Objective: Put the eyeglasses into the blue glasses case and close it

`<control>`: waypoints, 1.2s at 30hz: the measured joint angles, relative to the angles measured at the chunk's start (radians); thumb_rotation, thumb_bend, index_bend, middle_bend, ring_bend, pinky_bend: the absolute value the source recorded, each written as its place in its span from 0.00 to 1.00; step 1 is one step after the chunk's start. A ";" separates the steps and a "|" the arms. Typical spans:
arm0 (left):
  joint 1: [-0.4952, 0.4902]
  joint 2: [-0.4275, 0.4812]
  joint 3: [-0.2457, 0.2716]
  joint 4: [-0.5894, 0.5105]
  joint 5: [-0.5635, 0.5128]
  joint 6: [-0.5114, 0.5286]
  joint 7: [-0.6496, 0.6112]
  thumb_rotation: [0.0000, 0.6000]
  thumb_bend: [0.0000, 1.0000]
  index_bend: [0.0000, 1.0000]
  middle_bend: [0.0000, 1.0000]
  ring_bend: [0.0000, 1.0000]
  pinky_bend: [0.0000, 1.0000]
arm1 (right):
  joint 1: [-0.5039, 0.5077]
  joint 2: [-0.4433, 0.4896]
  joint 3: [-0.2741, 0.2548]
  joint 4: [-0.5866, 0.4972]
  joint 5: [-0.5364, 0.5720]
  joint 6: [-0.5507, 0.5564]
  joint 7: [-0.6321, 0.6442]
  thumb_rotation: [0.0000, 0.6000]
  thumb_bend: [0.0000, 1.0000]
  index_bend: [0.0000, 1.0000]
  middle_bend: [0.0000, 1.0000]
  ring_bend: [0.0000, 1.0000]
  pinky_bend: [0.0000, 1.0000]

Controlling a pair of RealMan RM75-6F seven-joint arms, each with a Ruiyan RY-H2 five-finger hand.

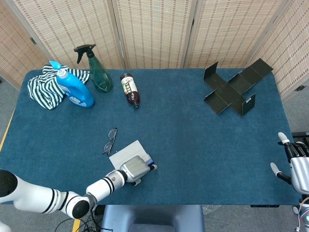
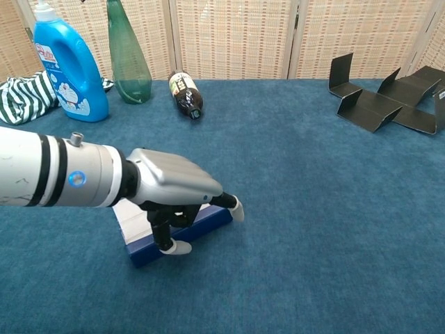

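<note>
Head view: left hand sits on top of the blue glasses case near the front table edge, palm down, fingers draped over the case's right/front end, one fingertip poking out to the right. Not gripping anything, looks like it just rests/presses on it. Case lid appears open, white inside showing. Eyeglasses lie on the cloth just left of the case, apart from it, not in the case. Right hand at far right edge of the table, fingers apart, holding nothing. Rest: blue detergent bottle on striped cloth back left, green spray bottle beside it, brown bottle lying on its side, folded black cardboard back right.

Chest view: left hand covers most of the case; thumb down at the front blue side, fingers curled over the top, one pointing right past the corner. Can't tell if thumb actually touches. Eyeglasses hidden behind arm here. Right hand not visible in this view.
</note>
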 measured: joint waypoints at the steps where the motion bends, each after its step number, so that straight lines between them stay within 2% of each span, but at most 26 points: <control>1: -0.007 -0.006 0.005 0.006 -0.015 0.009 0.009 1.00 0.43 0.16 1.00 0.96 0.99 | -0.001 0.000 0.000 0.001 0.000 0.001 0.001 1.00 0.27 0.05 0.29 0.31 0.22; 12: -0.093 -0.054 0.055 0.088 -0.250 0.119 0.115 1.00 0.43 0.17 1.00 0.96 0.99 | -0.002 -0.005 0.001 0.011 -0.002 0.004 0.011 1.00 0.27 0.05 0.29 0.32 0.22; 17: -0.103 -0.058 0.048 0.127 -0.308 0.124 0.104 1.00 0.43 0.16 1.00 0.96 0.99 | -0.003 -0.003 0.002 0.007 -0.003 0.006 0.007 1.00 0.27 0.05 0.29 0.32 0.22; 20: -0.089 -0.034 0.026 0.117 -0.289 0.118 0.046 1.00 0.43 0.16 1.00 0.96 0.99 | -0.003 -0.001 0.003 0.003 0.000 0.005 0.003 1.00 0.27 0.05 0.30 0.33 0.23; 23: -0.058 0.006 -0.001 0.098 -0.225 0.119 -0.033 1.00 0.43 0.17 1.00 0.96 0.99 | -0.001 0.001 0.004 -0.001 0.000 0.003 -0.003 1.00 0.27 0.05 0.30 0.33 0.23; 28: 0.028 0.069 -0.047 0.099 -0.089 0.157 -0.181 1.00 0.42 0.25 1.00 0.96 0.99 | 0.002 0.002 0.004 -0.008 -0.004 0.001 -0.009 1.00 0.27 0.05 0.30 0.33 0.23; 32: 0.073 0.068 -0.062 0.174 -0.069 0.190 -0.226 1.00 0.42 0.34 1.00 0.96 0.99 | 0.002 0.003 0.004 -0.011 -0.009 0.004 -0.011 1.00 0.27 0.05 0.30 0.33 0.23; 36: 0.109 0.033 -0.063 0.291 -0.086 0.190 -0.251 1.00 0.42 0.39 1.00 0.96 0.99 | 0.001 0.002 0.004 -0.010 -0.012 0.007 -0.010 1.00 0.27 0.05 0.30 0.34 0.23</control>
